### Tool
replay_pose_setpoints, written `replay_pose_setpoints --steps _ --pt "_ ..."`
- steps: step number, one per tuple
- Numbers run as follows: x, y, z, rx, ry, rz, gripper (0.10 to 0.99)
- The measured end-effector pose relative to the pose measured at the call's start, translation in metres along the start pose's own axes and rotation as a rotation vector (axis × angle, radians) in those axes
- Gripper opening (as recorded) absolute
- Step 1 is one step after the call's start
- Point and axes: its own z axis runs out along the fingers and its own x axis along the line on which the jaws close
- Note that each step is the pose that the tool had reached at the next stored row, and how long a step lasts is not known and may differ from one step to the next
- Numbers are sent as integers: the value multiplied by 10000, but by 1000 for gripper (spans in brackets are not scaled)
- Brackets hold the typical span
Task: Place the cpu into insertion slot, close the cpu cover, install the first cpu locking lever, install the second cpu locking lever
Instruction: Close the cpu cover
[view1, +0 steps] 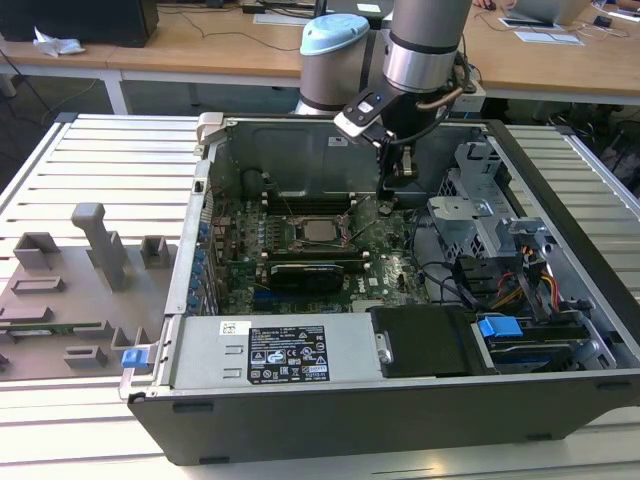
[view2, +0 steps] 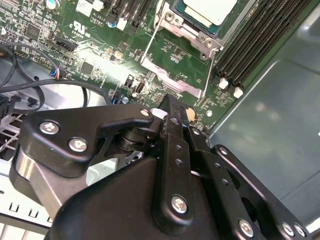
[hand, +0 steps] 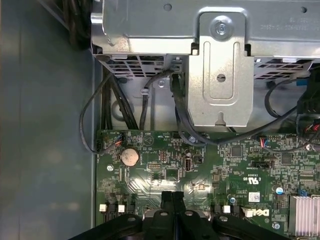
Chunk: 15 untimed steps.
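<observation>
The cpu (view1: 321, 229) (view2: 209, 9), a silvery square chip, lies in the insertion slot (view1: 300, 238) (view2: 169, 19) on the green motherboard inside the open computer case. A silver metal frame with a window, which looks like the cpu cover (view2: 172, 82), is swung off the chip on the side toward my gripper. Thin wire levers (view2: 149, 46) run along the frame. My gripper (view1: 392, 180) (view2: 170, 106) (hand: 172, 200) hovers over the board, on the exterior view's right of the slot, near a coin battery (hand: 130, 156). Its black fingers are shut with nothing between them.
A grey drive cage (view1: 470, 215) (hand: 220, 65) with black cables (hand: 115, 105) stands close to the gripper. Long black memory slots (view2: 250, 45) flank the socket beside the case wall (view2: 270, 130). A black card (view1: 310, 272) and the power supply (view1: 270, 355) lie nearer the front. Grey fixtures (view1: 100, 250) stand outside the case.
</observation>
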Motion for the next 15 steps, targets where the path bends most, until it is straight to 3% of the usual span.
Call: replay_pose_setpoints --steps 15 --pt "0 0 126 0 3 1 106"
